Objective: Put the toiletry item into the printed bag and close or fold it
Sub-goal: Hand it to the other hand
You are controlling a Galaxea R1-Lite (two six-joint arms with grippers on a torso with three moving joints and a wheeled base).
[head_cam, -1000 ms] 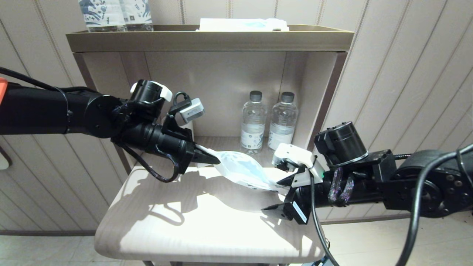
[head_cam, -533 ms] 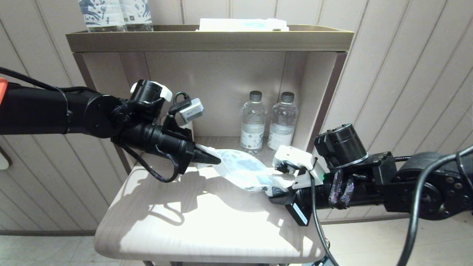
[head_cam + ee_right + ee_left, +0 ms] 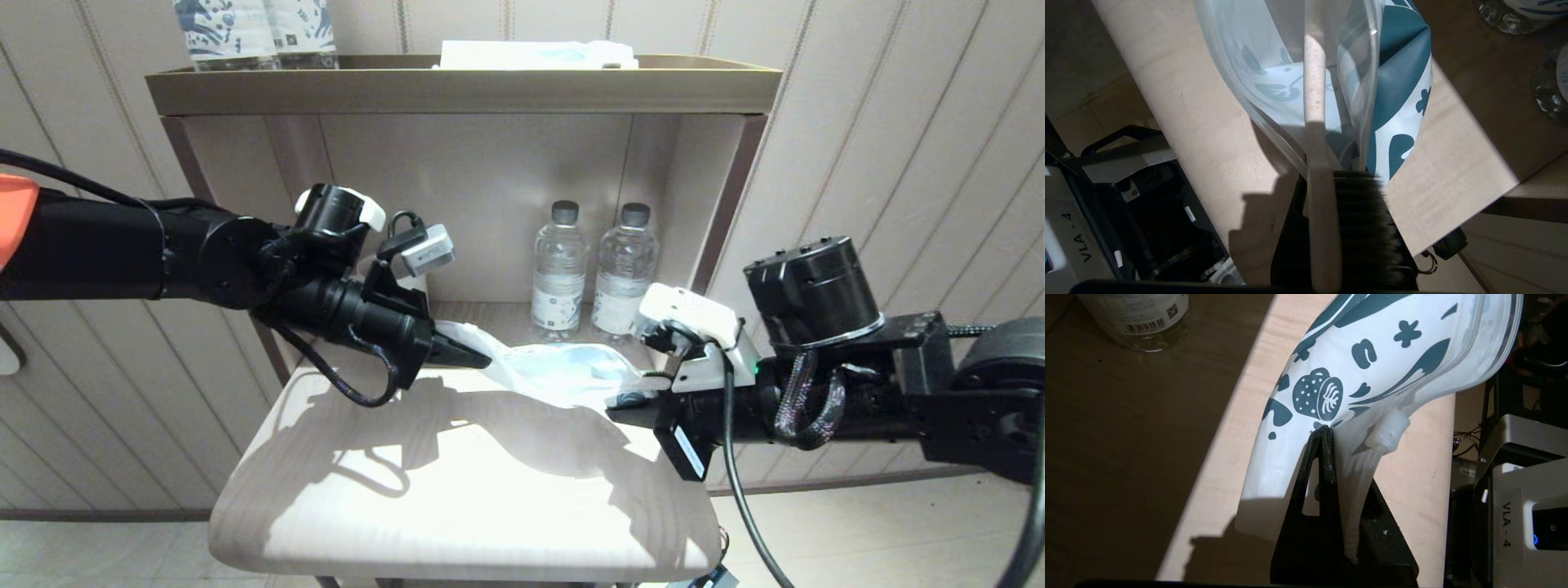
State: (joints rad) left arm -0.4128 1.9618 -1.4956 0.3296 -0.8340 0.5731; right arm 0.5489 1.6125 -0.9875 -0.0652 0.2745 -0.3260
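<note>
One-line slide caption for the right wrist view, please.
Right gripper shut on toothbrush, whose handle reaches into the printed bag's open mouth above the table.

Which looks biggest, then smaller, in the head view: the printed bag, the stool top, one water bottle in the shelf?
1. Stool top.
2. Printed bag.
3. Water bottle, though it stands farther back, so it looks smaller.
</note>
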